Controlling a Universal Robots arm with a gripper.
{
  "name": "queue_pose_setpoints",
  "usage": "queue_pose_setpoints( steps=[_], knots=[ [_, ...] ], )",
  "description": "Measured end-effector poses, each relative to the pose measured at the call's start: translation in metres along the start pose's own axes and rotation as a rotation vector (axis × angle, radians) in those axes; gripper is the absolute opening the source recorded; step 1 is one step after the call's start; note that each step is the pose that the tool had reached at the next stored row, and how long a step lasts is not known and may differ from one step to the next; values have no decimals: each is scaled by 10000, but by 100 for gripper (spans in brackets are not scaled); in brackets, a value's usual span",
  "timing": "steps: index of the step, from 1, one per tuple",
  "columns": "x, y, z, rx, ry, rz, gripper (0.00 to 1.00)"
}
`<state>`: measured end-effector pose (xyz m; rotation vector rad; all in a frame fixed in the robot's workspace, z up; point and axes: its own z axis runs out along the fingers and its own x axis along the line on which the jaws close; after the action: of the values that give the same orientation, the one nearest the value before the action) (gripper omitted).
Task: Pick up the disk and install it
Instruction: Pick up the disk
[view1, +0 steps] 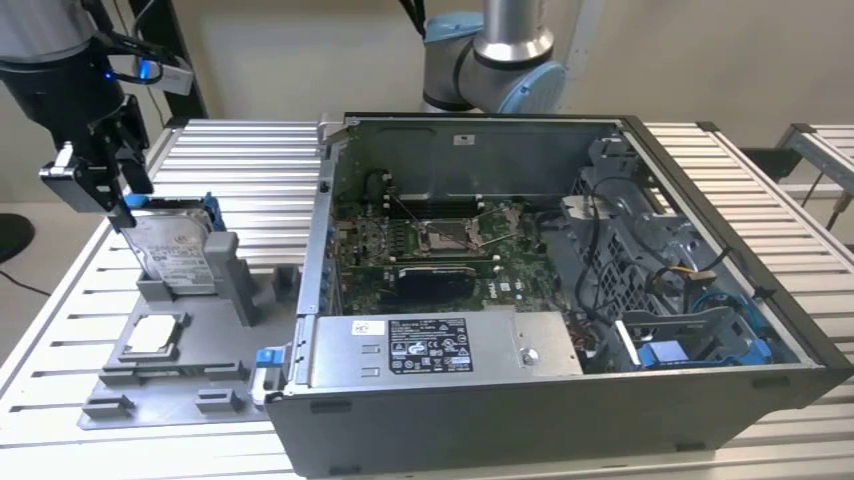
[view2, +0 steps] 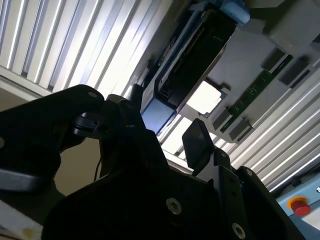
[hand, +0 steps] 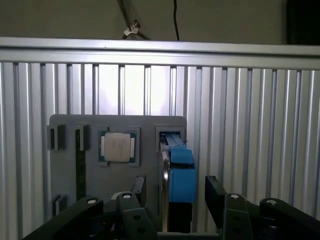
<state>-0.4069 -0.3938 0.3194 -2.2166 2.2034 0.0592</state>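
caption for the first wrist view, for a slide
Open tool straddling the disk standing on edge in its grey fixture, chip alongside.

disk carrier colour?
The disk carrier is blue; it shows best in the first wrist view.

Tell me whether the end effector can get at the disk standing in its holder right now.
Probably yes: the end effector hangs open over the disk, its fingers either side of the top edge, with nothing between.

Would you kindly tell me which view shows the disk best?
The exterior view: the disk stands upright there, its labelled face visible. Both wrist views catch it edge-on, within its blue carrier.
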Motion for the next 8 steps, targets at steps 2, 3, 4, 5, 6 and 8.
queue_pose_setpoints(
  steps=[2, 3, 4, 5, 6, 8],
  knots=[
    [1, -1, 28, 1, -3, -3, 100],
    [2, -1, 38, 1, -2, -3, 100],
    [2, -1, 47, 1, -4, -3, 100],
    [2, -1, 49, -1, -4, -3, 100],
    [2, -1, 49, -1, -3, -4, 100],
    [2, -1, 52, 3, -4, -3, 100]
  ],
)
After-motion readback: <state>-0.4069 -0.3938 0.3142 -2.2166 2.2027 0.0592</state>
